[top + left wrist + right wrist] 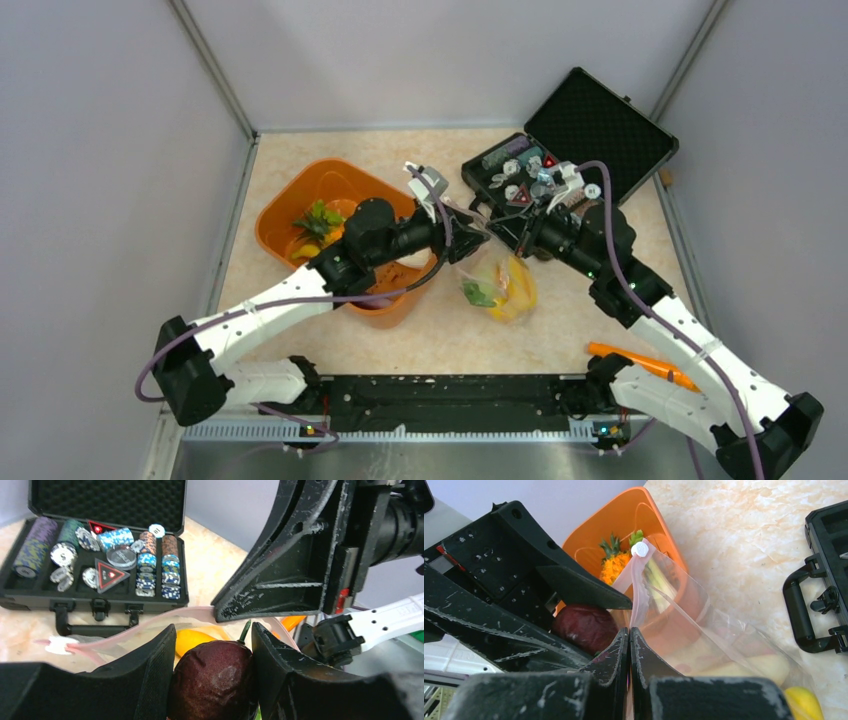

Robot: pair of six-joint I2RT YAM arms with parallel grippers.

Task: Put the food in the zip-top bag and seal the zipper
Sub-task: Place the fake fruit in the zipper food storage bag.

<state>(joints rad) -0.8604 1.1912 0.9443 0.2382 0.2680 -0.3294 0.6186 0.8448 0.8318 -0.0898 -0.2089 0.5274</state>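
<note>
A smooth orange tub (pixel 335 180) sits at the left of the mottled beige worktop (pixel 420 340). The right wrist view shows a spiky-crowned pineapple (pixel 614 566) inside it. The left hand (pixel 464 243) is clamped on a glossy maroon fruit (pixel 212 680) at the mouth of the clear, crinkly zip-top bag (pixel 500 288), which holds yellow pieces. The right hand (pixel 629 647), fingers together, pinches the pinkish zipper (pixel 636 595). The left wrist view shows stacked chips (pixel 145 565) plainly in the foam-lined black case (pixel 590 130). Grey walls (pixel 100 150) surround the worktop.
</note>
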